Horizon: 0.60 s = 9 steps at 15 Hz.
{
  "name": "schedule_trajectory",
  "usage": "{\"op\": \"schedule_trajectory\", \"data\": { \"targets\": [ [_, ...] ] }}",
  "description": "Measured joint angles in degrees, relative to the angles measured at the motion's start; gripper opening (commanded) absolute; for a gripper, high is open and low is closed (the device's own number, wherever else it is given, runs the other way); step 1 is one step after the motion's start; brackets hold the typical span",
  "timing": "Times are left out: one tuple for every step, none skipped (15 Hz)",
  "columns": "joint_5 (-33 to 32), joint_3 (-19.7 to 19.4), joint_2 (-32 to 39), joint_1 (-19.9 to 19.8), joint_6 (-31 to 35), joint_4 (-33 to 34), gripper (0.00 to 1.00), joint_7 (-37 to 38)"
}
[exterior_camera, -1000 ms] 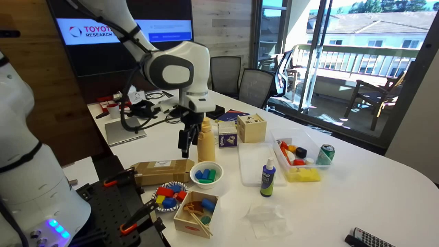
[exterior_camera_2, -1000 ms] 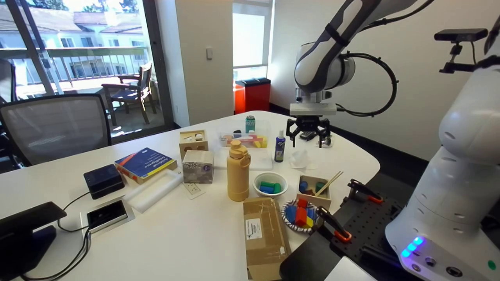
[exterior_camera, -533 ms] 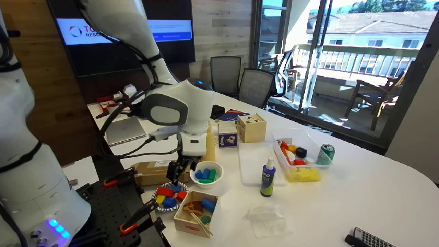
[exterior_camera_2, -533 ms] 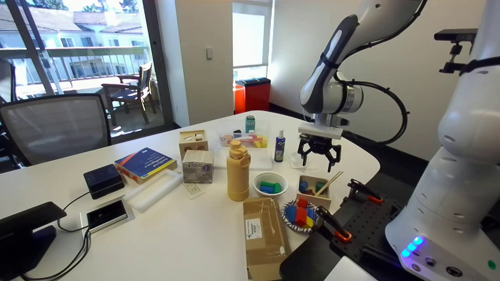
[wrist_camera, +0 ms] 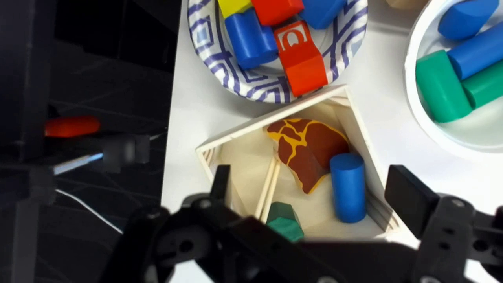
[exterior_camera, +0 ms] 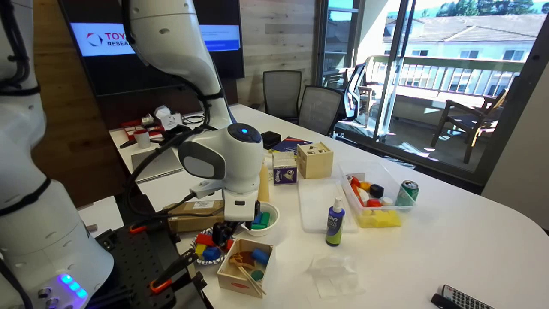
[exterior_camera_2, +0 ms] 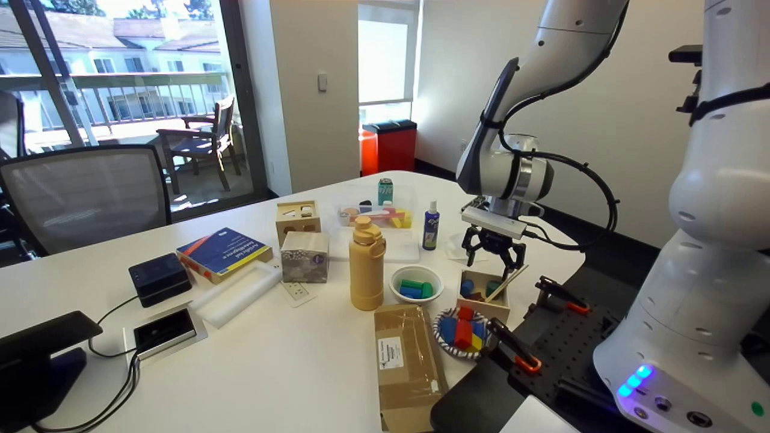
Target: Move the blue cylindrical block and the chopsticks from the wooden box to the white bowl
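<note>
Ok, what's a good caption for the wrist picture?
Open claw above the wooden box holding a blue cylindrical block and chopsticks.

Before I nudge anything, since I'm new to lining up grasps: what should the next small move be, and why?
I'd probably slide the open gripper slightly toward the blue cylindrical block before lowering. In the wrist view, the block is near one side of the wooden box and right of the midpoint between the spread jaws, so going straight down may leave it off-centre.
</note>
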Motion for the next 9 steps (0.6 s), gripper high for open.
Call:
{"op": "schedule_trajectory", "data": {
  "targets": [
    [0.6,0.4,1.1,-0.4,1.6,0.4,1.00,0.0],
    [1.1,0.8,2.2,-0.8,2.8,0.9,1.00,0.0],
    [1.4,1.2,3.5,-1.3,3.6,1.5,1.00,0.0],
    [1.6,1.6,4.8,-1.7,4.3,2.2,1.00,0.0],
    [1.7,2.0,6.1,-2.3,4.7,3.0,1.00,0.0],
    [1.7,2.5,7.5,-2.8,5.1,3.8,1.00,0.0],
    [1.7,2.7,8.9,-3.1,5.4,4.7,1.00,0.0],
    [1.7,2.9,10.2,-3.3,5.6,5.7,1.00,0.0],
    [1.7,2.9,11.4,-3.5,5.8,6.6,1.00,0.0]
  ]
}}
